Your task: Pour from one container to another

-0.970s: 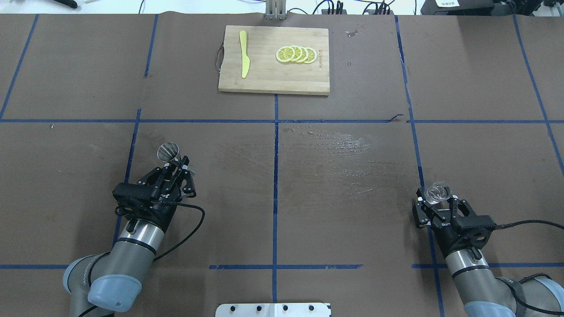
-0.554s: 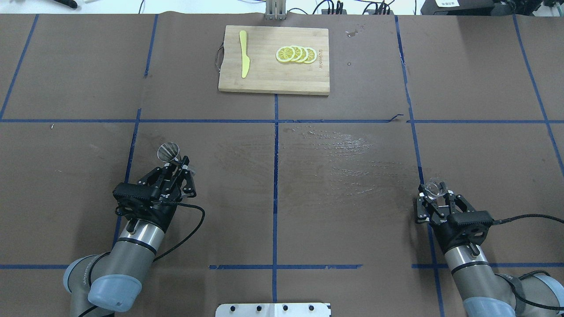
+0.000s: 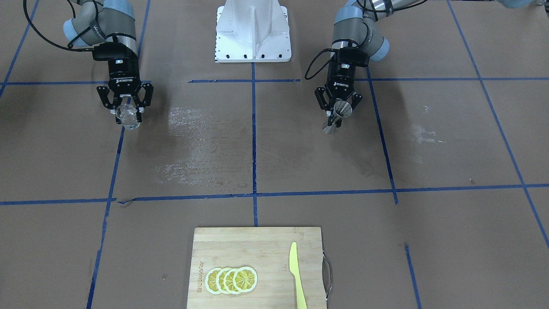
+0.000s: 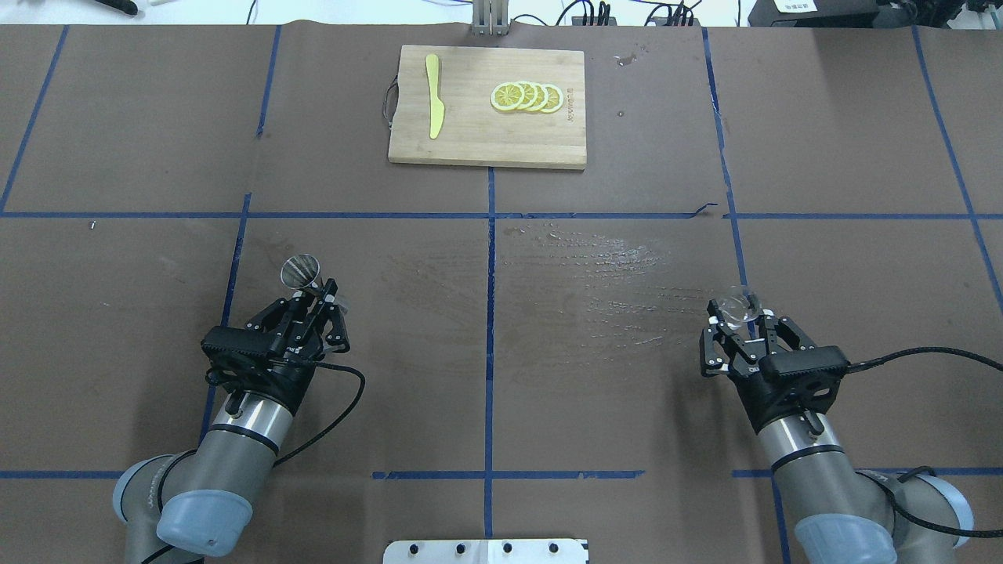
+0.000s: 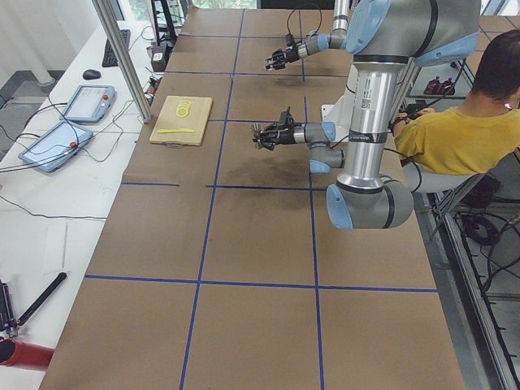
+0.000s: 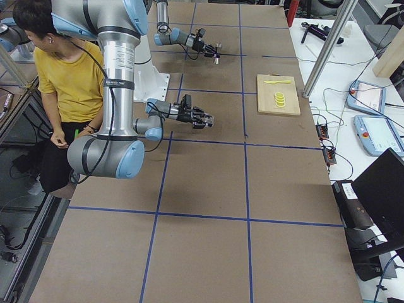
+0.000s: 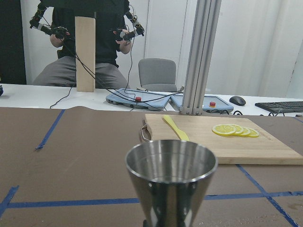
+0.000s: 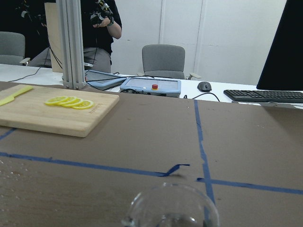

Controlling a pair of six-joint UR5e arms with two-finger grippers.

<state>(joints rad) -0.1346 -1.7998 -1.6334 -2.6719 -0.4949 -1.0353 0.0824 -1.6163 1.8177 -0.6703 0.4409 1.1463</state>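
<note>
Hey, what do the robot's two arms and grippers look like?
The left arm and right arm are silver-grey tubes with pale blue joint caps. The left gripper and right gripper are black, two-fingered linkage units with small white lettering. A black cable loops off each wrist.

The small clear glass beaker (image 4: pixel 733 309) is upright with its mouth up, gripped between the fingers of the right pincer (image 4: pixel 742 319) over the robot's right side of the tabletop (image 4: pixel 548 376). Whether it holds liquid cannot be told. The grey steel jigger (image 4: pixel 301 271), two cones joined hourglass-fashion, is also upright. The left pincer (image 4: pixel 315 293) clamps its narrow waist and holds it clear of the tabletop on the robot's left, well apart from the beaker.
</note>
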